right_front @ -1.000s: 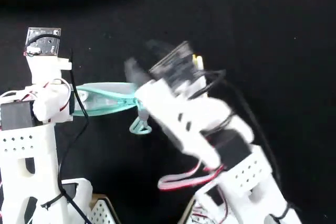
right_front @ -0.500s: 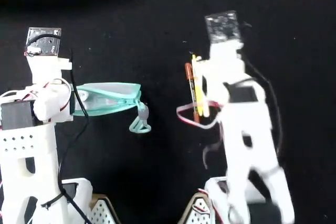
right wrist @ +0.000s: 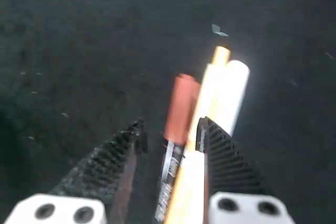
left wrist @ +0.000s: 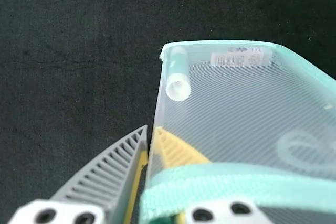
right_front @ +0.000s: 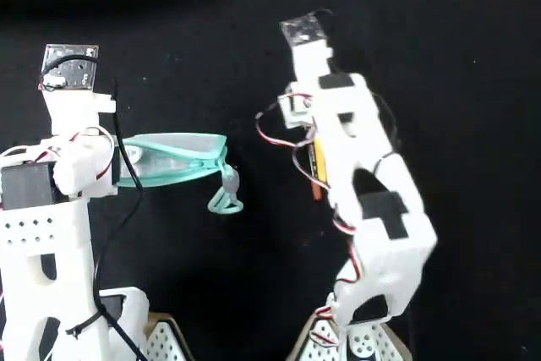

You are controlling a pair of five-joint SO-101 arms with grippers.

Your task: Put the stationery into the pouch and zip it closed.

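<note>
Above the black desk the pouch is held lengthwise, a translucent case with teal trim. One end of it is under the left arm, and the other end points toward the right arm. The left gripper has its jaws clamped on the edge of the pouch. The grey ribbed jaw presses on one face, and a yellow ribbed part shows through the clear wall on the other. Inside the pouch, in the corner far from those jaws, a white-ended tube shows through the wall. A teal loop hangs off the end of the pouch away from the left arm.

Well apart from that end of the pouch, past the loop, three pens lie side by side on the desk, mostly covered by the right arm in the high view. The right gripper is low over them with its jaws apart, and the pens run between the jaws. The orange-red pen has a gap between it and the jaw on its side. The yellow pen and the white pen lie close against the other jaw, though whether they touch it cannot be told. All three pens are outside the pouch
</note>
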